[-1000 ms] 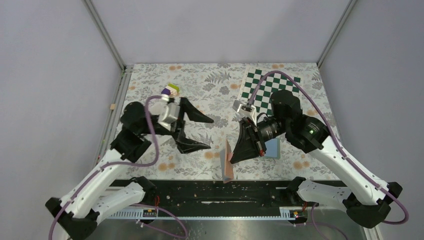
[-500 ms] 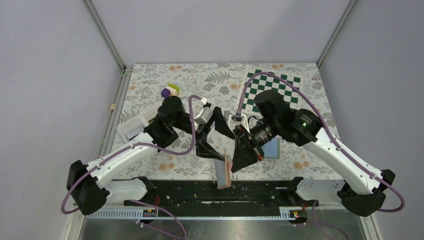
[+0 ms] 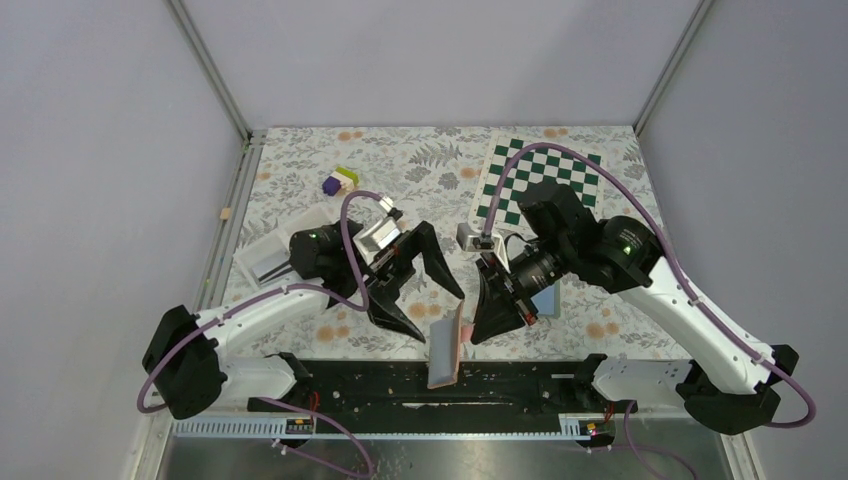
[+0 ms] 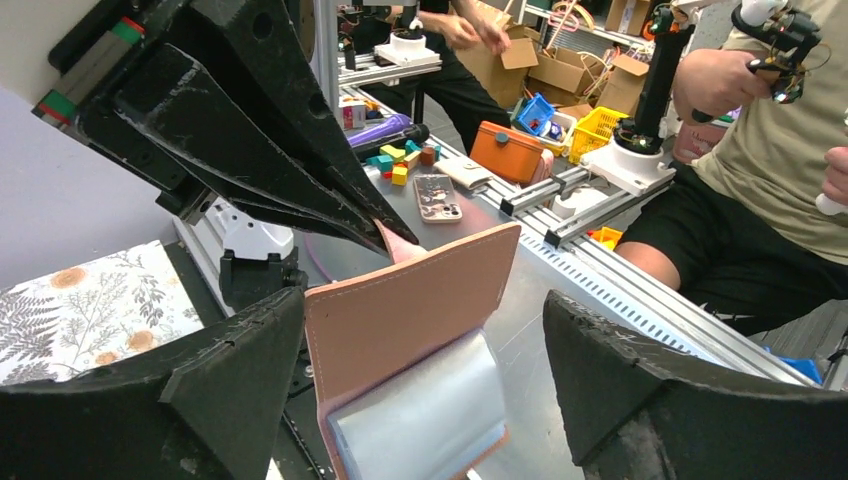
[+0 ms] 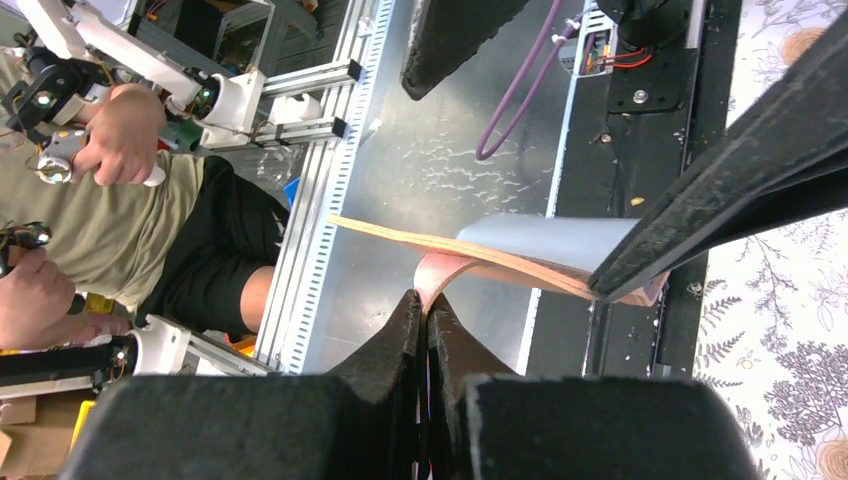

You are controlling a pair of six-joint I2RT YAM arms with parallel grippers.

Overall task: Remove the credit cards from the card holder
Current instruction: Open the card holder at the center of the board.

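Note:
The card holder (image 3: 447, 345) is a salmon-pink leather wallet with clear plastic pages. It hangs in the air over the table's near edge. My right gripper (image 3: 471, 335) is shut on its curled cover flap, as the right wrist view (image 5: 425, 300) shows. My left gripper (image 3: 443, 317) is open, with one finger on each side of the holder and neither touching it. In the left wrist view the left gripper (image 4: 420, 330) frames the pink cover (image 4: 400, 300) and a silvery clear page (image 4: 425, 420). No yellow-orange credit cards show in any view.
A light blue flat rectangle (image 3: 546, 297) lies on the floral cloth under my right arm. A green checkerboard (image 3: 545, 172) is at the back right. Purple and yellow-green blocks (image 3: 338, 180) sit at the back left. A white tray (image 3: 268, 256) is at the left.
My left arm has turned and moved toward the table's near edge, and its open fingers now flank the holder. My right gripper has kept its hold and brought the holder slightly nearer and left.

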